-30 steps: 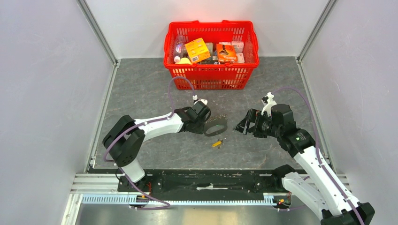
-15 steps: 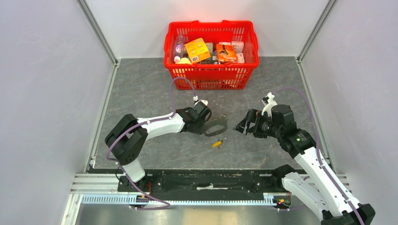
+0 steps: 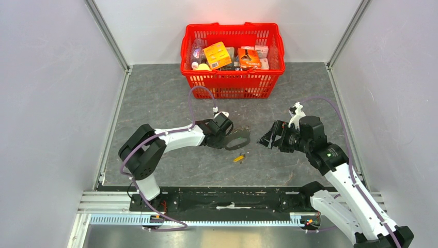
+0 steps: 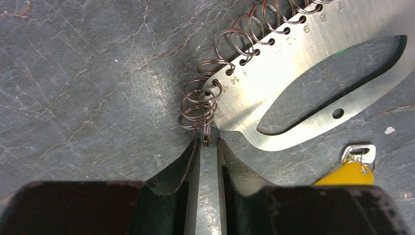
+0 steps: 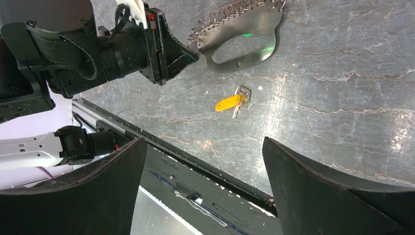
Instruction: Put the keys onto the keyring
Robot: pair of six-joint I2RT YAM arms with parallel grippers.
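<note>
Metal keyring [image 4: 264, 83], one only, lies flat on the counter [image 3: 165, 98]. It is a shiny plate with a long cutout and wire rings coiled along one edge. Your left claw [image 4: 208, 147] is narrow, with its tips either side of the end ring. A sliver of gap shows on each side, and you can't tell if it touches. One yellow key [image 5: 229, 103] lies on the counter just beside the keyring, on the near side, touching neither claw. A green glint of light shows as a speck at the cutout edge. Your right claw [image 5: 204, 147] is wide, holding nothing, off to the right of both. One red basket [image 3: 232, 77] of packets sits at the back.
</note>
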